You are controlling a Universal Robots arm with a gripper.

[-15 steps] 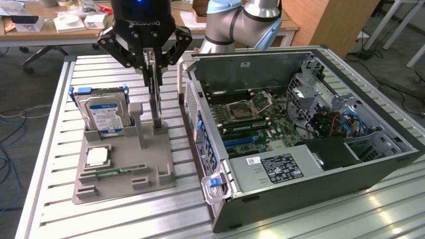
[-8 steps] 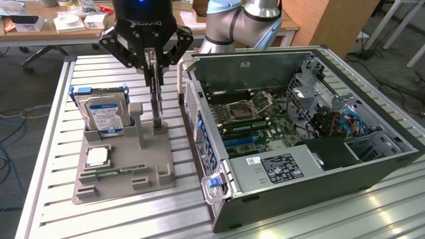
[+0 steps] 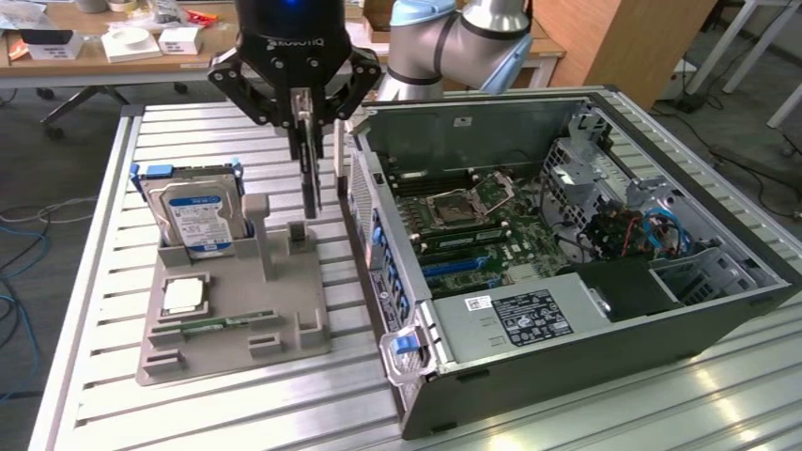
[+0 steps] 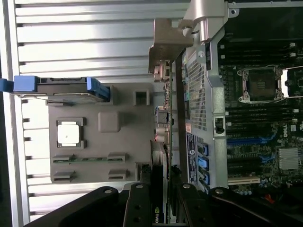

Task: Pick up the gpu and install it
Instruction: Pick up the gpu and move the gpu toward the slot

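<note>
The gpu [image 3: 308, 174] is a thin dark card seen edge-on, hanging upright from my gripper [image 3: 300, 113], which is shut on its upper end. It is lifted clear of the grey holder tray [image 3: 295, 310], between the tray's slotted post and the open computer case [image 3: 602, 310]. In the wrist view the gpu [image 4: 162, 123] runs from my gripper [image 4: 161, 201] out to its pale metal bracket [image 4: 168, 45], just beside the case's perforated rear wall [image 4: 199, 94]. The motherboard [image 3: 476, 225] lies exposed inside, with blue slots [image 4: 251, 140].
On the grey tray [image 4: 123, 146] stand a blue-labelled hard drive [image 3: 194, 216], a square silver chip [image 3: 184, 296] and a green memory stick [image 3: 225, 324]. All of it rests on a slatted metal table [image 3: 188, 413]. A desk with boxes stands behind.
</note>
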